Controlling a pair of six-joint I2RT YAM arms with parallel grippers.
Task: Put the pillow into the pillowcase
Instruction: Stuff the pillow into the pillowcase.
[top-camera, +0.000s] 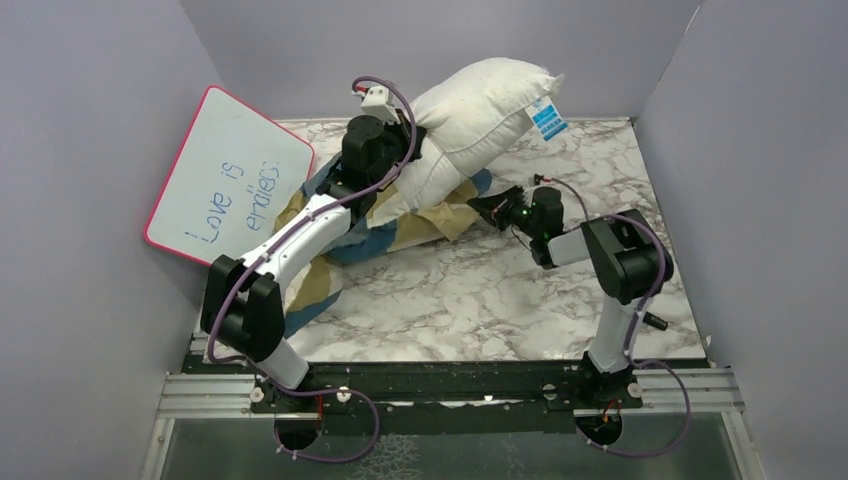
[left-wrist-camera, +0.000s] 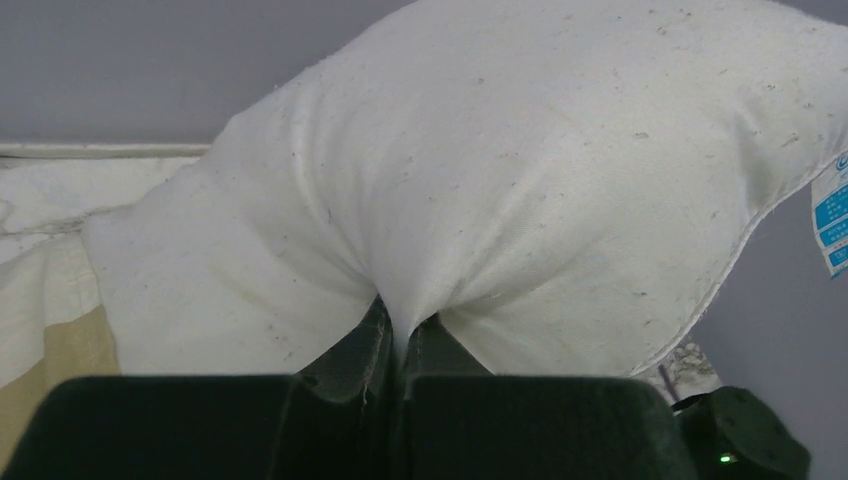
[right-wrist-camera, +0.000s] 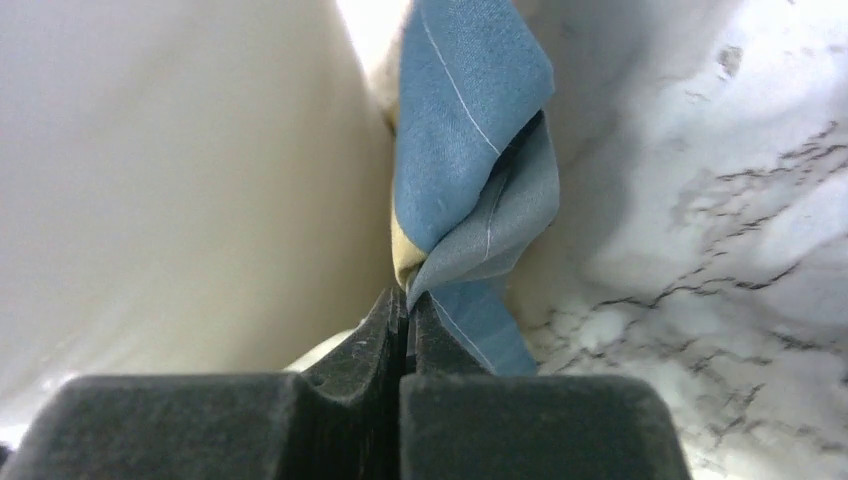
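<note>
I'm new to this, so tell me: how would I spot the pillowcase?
Find the marble table, left of centre. Under the plump white pillow lies the pillowcase, a limp, crumpled cloth. Only it has big blue, tan and cream blocks.

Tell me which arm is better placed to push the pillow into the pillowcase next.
Probably the left: the left gripper is shut on the pillow, while the right gripper pinches the pillowcase edge and should just hold it.

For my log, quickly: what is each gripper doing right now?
Left gripper: shut on the pillow.
Right gripper: shut on the pillowcase.
</note>
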